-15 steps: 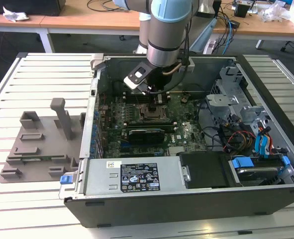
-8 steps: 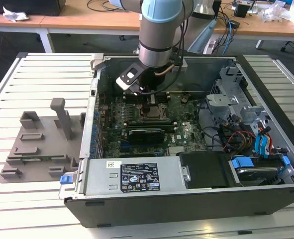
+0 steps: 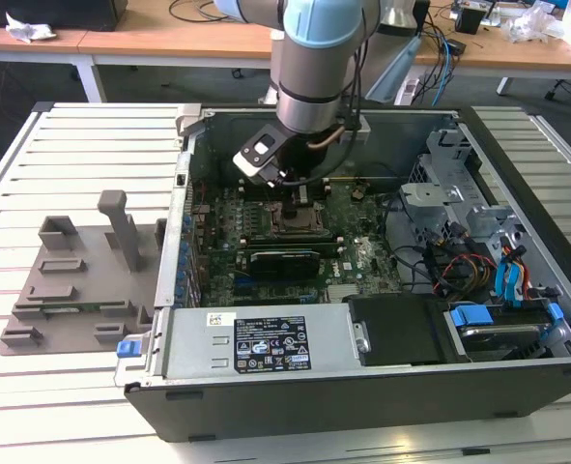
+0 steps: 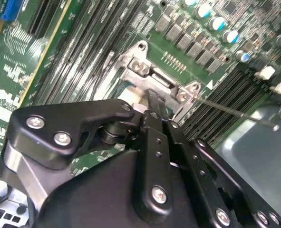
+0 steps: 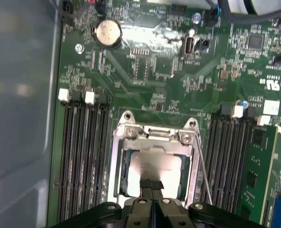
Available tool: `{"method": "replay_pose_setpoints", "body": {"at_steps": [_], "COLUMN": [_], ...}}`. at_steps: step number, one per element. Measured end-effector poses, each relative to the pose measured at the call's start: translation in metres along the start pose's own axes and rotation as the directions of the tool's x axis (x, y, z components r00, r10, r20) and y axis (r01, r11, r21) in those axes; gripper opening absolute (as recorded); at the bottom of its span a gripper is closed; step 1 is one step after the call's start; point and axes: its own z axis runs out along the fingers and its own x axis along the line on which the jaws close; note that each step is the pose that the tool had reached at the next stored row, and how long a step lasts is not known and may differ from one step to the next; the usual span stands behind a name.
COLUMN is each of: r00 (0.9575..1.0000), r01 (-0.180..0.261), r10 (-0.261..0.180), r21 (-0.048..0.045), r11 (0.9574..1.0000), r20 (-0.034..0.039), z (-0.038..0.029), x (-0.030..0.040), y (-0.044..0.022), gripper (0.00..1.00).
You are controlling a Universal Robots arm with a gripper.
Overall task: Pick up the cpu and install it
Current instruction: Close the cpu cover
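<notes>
The cpu (image 5: pixel 155 166) shows silvery, softly glossy metal — the claw (image 5: pixel 152 184) matt black.

Exterior view overlooks case (image 3: pixel 362 387); wrist views share socket (image 5: pixel 152 135) (image 4: pixel 145 78)

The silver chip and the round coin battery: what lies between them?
In the first wrist view, the metal frame borders the chip, then green circuit board with tiny parts runs to the battery.

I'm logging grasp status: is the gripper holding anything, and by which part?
No, nothing. The gripper is at one edge of the cpu, which lies within the socket frame; it does not grip that edge.
</notes>
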Motion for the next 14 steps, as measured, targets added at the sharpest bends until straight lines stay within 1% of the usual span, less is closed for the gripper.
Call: {"method": "replay_pose_setpoints", "body": {"at_steps": [4, 5, 14], "r00": [1.0, 1.0, 1.0], "r01": [0.0, 0.0, 0.0], "r10": [0.0, 0.0, 0.0], "r21": [-0.0001, -0.0001, 0.0], "r11": [1.0, 1.0, 1.0], "r20": [-0.0002, -0.0001, 0.0001], "z": [-0.0021, -0.0026, -0.0169], "x": [-0.0009, -0.0011, -0.0011], "y": [0.0094, 0.0109, 0.0109], "gripper": [0.11, 0.11, 0.11]}}
